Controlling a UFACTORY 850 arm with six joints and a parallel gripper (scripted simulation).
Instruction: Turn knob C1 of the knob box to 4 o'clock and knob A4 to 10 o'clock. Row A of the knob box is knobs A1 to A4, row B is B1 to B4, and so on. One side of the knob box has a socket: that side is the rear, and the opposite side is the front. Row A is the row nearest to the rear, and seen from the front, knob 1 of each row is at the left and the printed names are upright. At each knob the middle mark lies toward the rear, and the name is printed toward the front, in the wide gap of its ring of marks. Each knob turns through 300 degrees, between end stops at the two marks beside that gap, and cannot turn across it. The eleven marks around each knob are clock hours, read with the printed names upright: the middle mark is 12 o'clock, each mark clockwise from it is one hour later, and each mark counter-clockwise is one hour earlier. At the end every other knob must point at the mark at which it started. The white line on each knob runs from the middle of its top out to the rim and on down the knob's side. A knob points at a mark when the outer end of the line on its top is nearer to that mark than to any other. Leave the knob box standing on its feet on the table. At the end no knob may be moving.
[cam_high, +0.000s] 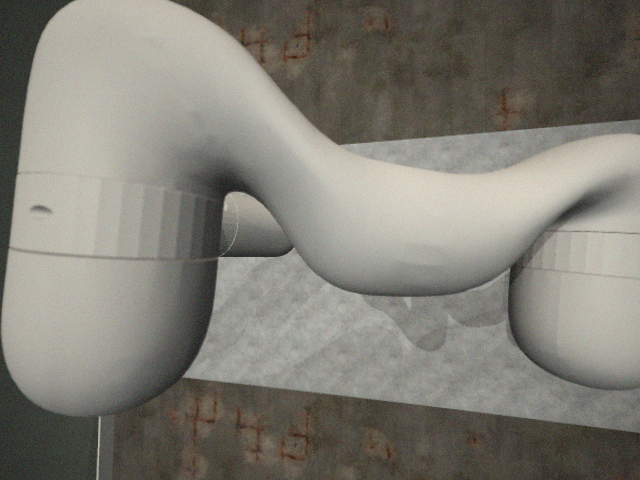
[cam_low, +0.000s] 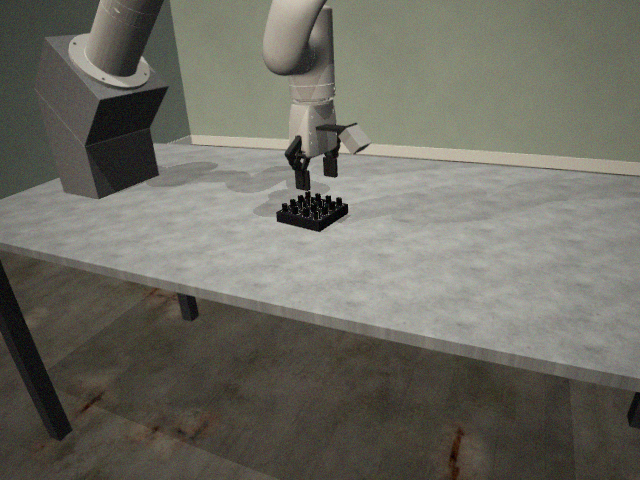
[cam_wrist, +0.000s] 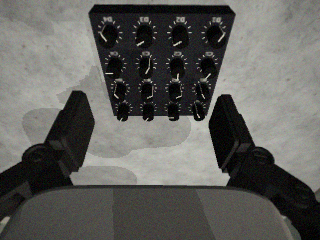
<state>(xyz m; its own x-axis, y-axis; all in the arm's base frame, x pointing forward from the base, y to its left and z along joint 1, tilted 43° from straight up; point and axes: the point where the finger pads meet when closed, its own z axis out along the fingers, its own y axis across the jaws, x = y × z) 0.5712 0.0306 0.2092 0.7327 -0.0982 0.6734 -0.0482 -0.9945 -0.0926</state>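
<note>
The black knob box (cam_low: 312, 219) (cam_wrist: 161, 50) stands on its feet on the grey table (cam_low: 423, 268) (cam_high: 310, 356). In the wrist view its sixteen knobs show, and the printed names read upside down, so row A is nearest my fingers. Knob A4 (cam_wrist: 123, 109) is at the near left. Knob C1 (cam_wrist: 207, 66) is in the second row from the far side, at the right. My gripper (cam_low: 316, 175) (cam_wrist: 152, 108) is open and empty. It hangs a little above the box's near edge and touches no knob. In the top view the arm (cam_high: 361, 222) hides the box.
The arm's grey pedestal (cam_low: 98, 118) stands at the table's back left corner. The table's front edge (cam_low: 361, 330) runs well in front of the box. A wall with a pale skirting (cam_low: 465, 155) lies behind the table.
</note>
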